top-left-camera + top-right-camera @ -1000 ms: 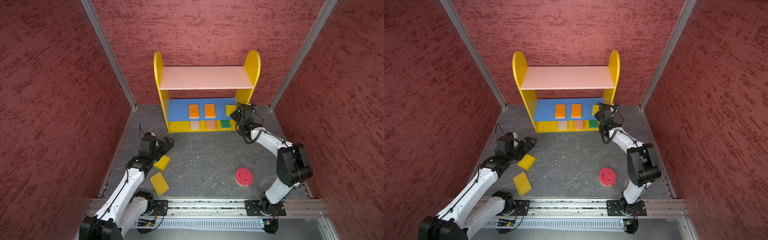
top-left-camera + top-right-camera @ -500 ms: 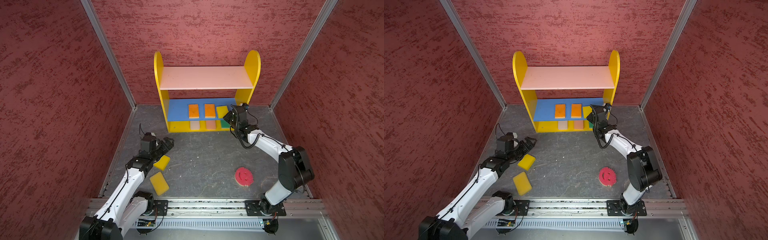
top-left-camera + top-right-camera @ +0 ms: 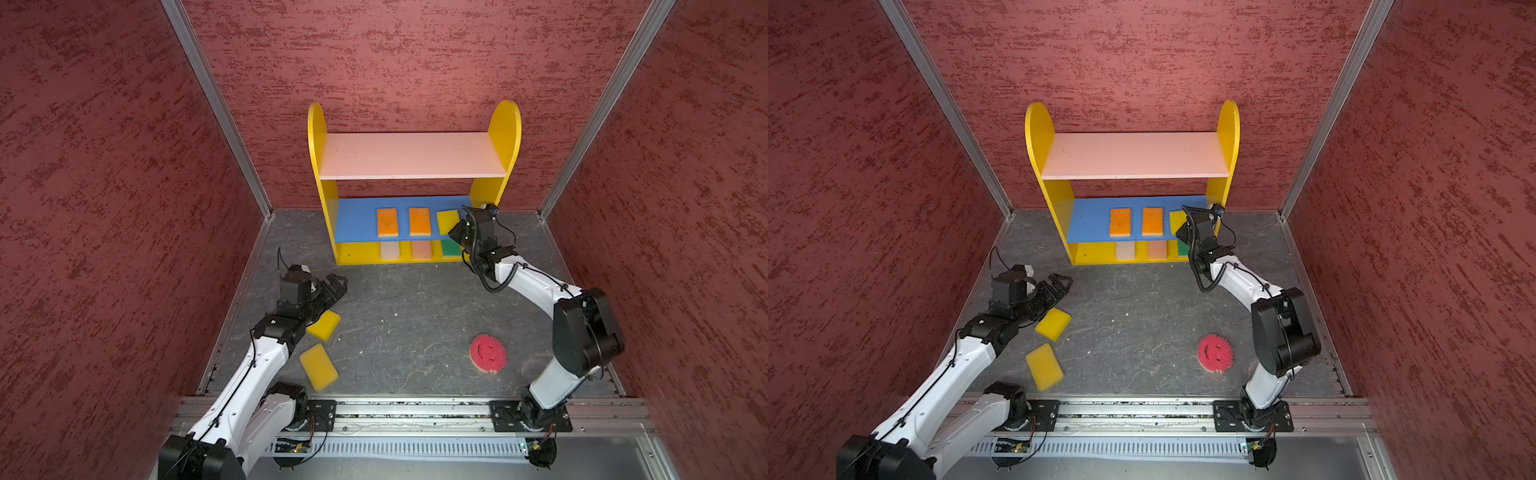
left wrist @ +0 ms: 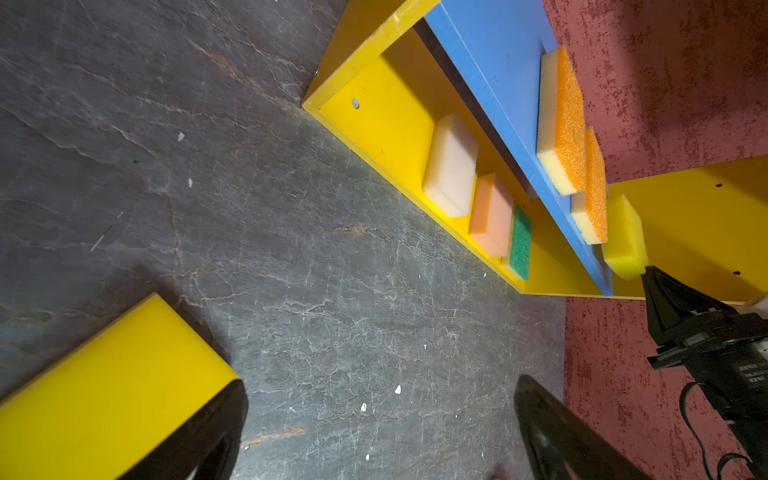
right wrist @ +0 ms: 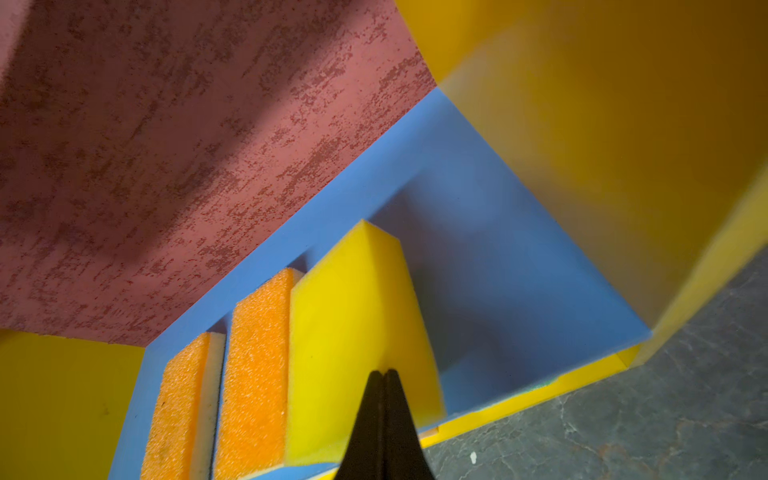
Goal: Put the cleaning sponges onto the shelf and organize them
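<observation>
Nearest the rail on the left, one yellow sponge [image 3: 318, 366] lies flat on the grey floor [image 3: 415, 316]. A second yellow sponge [image 3: 325, 325] lies just beyond it, partly under the left arm. The pink smiley sponge [image 3: 488, 353] lies well apart on the right. The left gripper [image 3: 337, 286] hangs above the floor past the second sponge, jaws spread wide and empty, unmoved over the last second.

Farther back, the right gripper [image 3: 454, 236], jaws pressed together and holding nothing, has swept leftward along the blue middle board [image 3: 357, 220] of the shelf [image 3: 505, 124]. Its tip rests against a third yellow sponge [image 3: 448, 220], which has slid left and now sits slightly skewed just beside the orange sponges [image 3: 419, 221]. This looks like tidying the row rather than a fresh placement.

Below, the cream sponge [image 3: 390, 250], peach sponge [image 3: 422, 250] and green sponge [image 3: 451, 248] line the bottom board, and the pink top board [image 3: 411, 154] is bare. Three sponges are still on the floor. The right arm partly hides the green one, and the shelf's right side panel crowds its wrist.
</observation>
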Controlling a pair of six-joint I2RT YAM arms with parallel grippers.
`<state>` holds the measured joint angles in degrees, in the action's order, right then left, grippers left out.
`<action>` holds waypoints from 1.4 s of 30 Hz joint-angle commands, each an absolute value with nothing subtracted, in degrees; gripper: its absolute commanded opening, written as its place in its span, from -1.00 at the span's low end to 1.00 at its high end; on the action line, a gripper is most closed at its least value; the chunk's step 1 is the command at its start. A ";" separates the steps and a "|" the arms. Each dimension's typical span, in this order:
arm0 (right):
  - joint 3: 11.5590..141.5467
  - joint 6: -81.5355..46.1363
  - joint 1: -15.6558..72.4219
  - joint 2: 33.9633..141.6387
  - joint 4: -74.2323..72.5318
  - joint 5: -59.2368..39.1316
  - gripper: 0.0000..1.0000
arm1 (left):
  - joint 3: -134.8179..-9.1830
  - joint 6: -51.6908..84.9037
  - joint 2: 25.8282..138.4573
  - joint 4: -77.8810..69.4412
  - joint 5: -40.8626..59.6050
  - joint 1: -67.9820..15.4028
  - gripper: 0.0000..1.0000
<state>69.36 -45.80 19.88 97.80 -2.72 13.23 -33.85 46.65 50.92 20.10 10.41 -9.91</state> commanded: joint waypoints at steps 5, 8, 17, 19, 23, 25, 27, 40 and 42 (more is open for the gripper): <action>72.33 -45.36 19.16 100.72 -2.61 12.88 -1.00 | -33.67 46.05 50.99 19.86 10.82 -9.51 0.99; 72.33 -45.54 18.98 101.16 -2.82 12.68 -1.00 | -33.70 46.05 50.97 19.99 10.75 -9.49 0.99; 71.94 -46.16 18.59 100.80 -3.03 12.74 -0.87 | -33.65 46.15 51.00 20.00 10.74 -9.54 0.99; 71.76 -46.20 18.48 100.48 -3.08 12.94 -0.82 | -33.61 46.22 51.05 20.04 10.79 -9.49 0.99; 71.63 -46.30 18.28 99.85 -3.20 13.14 -0.68 | -33.63 46.31 51.06 19.94 10.74 -9.58 0.99; 71.63 -46.23 18.19 99.70 -3.17 13.07 -0.62 | -33.64 46.27 51.01 19.78 10.85 -9.58 0.99; 71.54 -46.45 18.18 99.67 -3.34 12.92 -0.61 | -33.65 46.27 51.02 19.76 10.99 -9.54 0.99; 69.84 -46.59 18.11 96.08 -3.28 14.06 -0.56 | -33.75 46.32 51.12 19.42 11.32 -9.59 0.99; 69.52 -46.51 18.10 95.35 -2.94 14.32 -0.55 | -33.74 46.31 51.15 19.31 11.47 -9.60 0.99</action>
